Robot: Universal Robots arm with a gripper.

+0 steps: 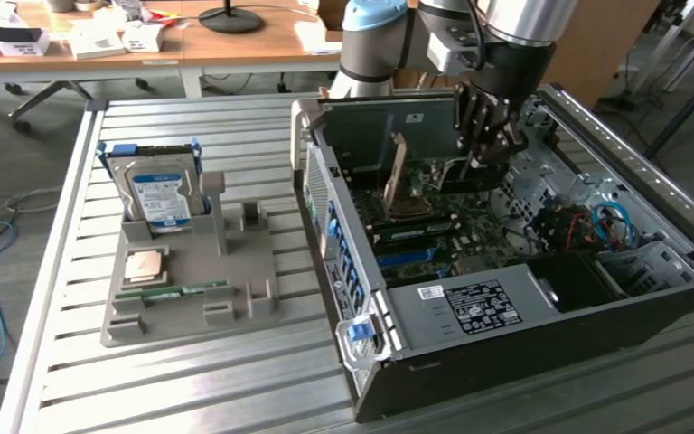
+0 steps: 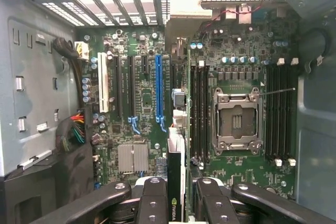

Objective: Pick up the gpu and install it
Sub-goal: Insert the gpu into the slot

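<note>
Lab: slatted metal workbench (image 1: 202,389), opened PC case (image 1: 504,366), cluttered wooden desks (image 1: 257,50) behind.

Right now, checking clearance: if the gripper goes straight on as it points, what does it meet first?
Probably the motherboard beside the blue slot, the held gpu touching first; depth unclear.

The black graphics card (image 2: 175,162) is clamped between the fingers of the black gripper (image 2: 176,195) and is seen edge-on in the wrist view, as a narrow strip with a small green logo on it. It stands on its edge inside the open computer case, over the green motherboard (image 2: 144,103). It is lined up just beside the long blue slot (image 2: 158,85). Whether it touches the board cannot be told.
</note>
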